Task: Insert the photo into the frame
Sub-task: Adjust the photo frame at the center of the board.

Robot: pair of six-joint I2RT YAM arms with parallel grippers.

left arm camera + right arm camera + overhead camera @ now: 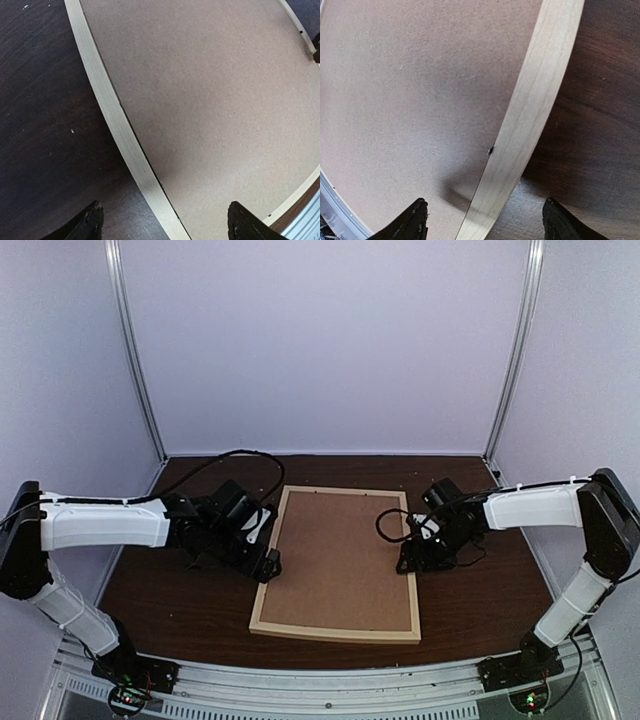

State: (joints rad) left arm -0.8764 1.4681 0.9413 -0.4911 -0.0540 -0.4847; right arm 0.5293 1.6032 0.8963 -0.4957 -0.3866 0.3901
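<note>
The frame [335,632], thin light wood rails, lies flat in the middle of the table with a plain brown backing board [340,560] filling it. The photo is hidden. My left gripper [268,565] hangs open over the frame's left rail [120,130], one finger [92,222] above the table and the other over the board [210,100]. My right gripper [405,562] is open astride the right rail [535,95], one finger [417,220] over the board [420,100] and the other over the table. Neither holds anything.
The dark wooden table [170,590] ends in pale enclosure walls at the back and sides. A metal rail [330,685] with both arm bases runs along the near edge. Black cables [240,455] loop off both wrists.
</note>
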